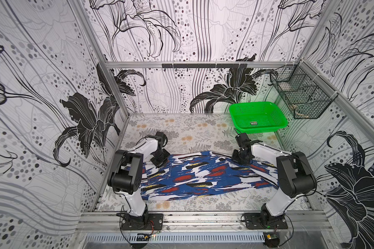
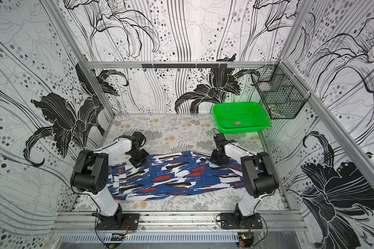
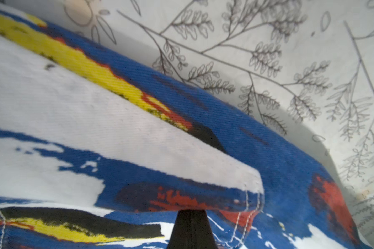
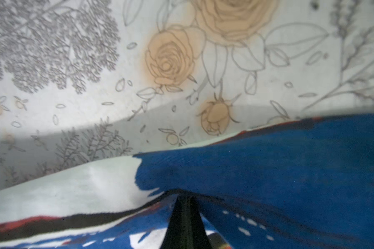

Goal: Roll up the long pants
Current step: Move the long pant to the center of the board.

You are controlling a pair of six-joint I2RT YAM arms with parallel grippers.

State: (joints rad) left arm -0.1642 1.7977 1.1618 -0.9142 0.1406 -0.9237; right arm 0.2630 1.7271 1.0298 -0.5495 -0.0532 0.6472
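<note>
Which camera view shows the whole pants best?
A top view: the pants lie spread across the table, almost whole, with only their ends hidden. Both wrist views show just a close, partly blurred patch of fabric.

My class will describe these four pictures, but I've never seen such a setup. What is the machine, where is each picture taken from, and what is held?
Two robot arms stand at the near edge of a flowered table. Two pictures look down from overhead, nearly alike; two come from cameras on the wrists. The long pants lie spread on it, a green basket behind. The left claw and right claw are shut, each pinching the pants' far edge.
</note>
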